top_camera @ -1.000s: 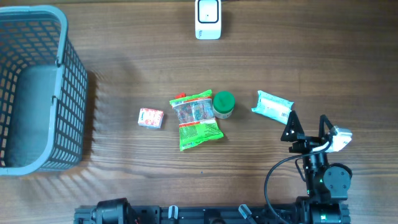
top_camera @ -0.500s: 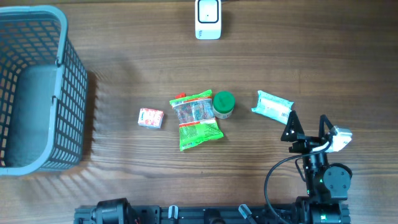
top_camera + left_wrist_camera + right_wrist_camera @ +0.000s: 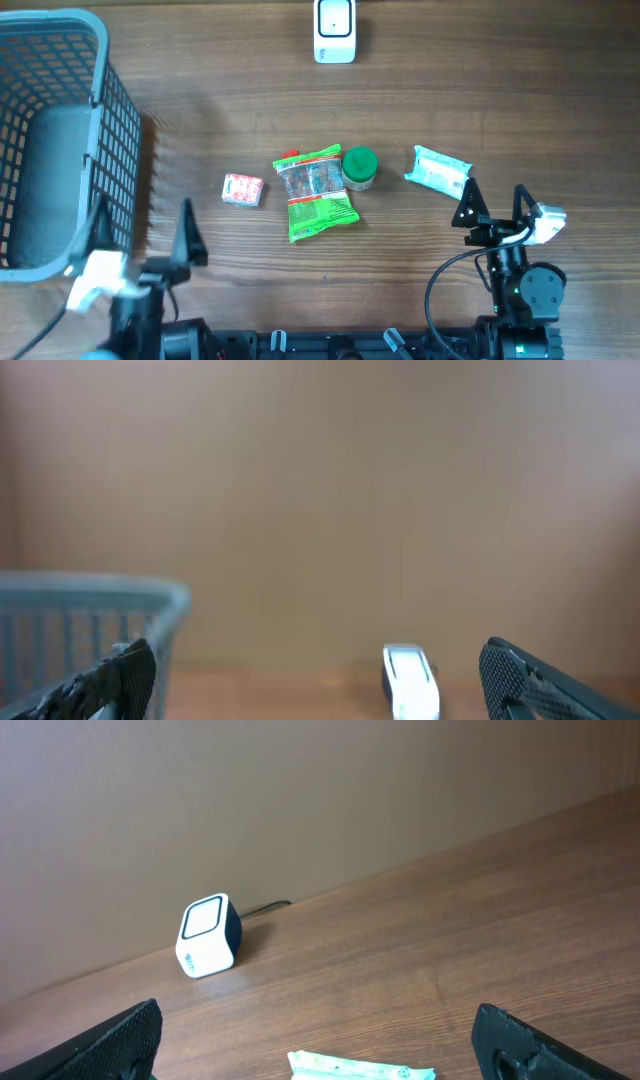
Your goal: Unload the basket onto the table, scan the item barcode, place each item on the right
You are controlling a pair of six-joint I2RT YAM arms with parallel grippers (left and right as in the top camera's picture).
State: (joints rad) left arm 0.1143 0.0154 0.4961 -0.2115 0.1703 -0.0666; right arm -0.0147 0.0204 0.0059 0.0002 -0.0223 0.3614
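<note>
**Scene layout and arm pose**

The wooden table [image 3: 520, 90] carries every object. A grey mesh basket [image 3: 60, 30] occupies its far-left side.

The left arm rises from the near-left edge. The left gripper [image 3: 143, 225] is spread wide and holds nothing. Seen from above, its outer finger overlaps the basket's right wall. Contact there cannot be determined. Its inner finger stands over bare table, left of the small box.

The right arm rises from the near-right edge, a black cable looping beside its base. The right gripper [image 3: 495, 202] is likewise spread wide and empty. Its fingertips point toward the far edge, and the left fingertip stands just beside the near-right corner of the white-and-teal packet [image 3: 438, 170], apparently without touching it.

**Task items**

- The green snack packet [image 3: 318, 192] lies flat at table centre.
- The white-and-teal packet lies well right of it.
- The white barcode scanner [image 3: 334, 30] stands at the far edge, centre.
- The green-lidded jar [image 3: 359, 167] stands touching the snack packet's upper-right corner.
- The small red-and-white box [image 3: 242, 189] lies just left of the snack packet, apart from it.

**Differences between views**

Only the overhead view shows all four items and both arms.

The left wrist view is aimed nearly level. It shows the basket rim, the scanner and a plain wall, with none of the four items.

The right wrist view shows the scanner's front window facing the arm, its cable trailing behind it, and the top edge of the white-and-teal packet low in frame. The basket is outside this view.
</note>
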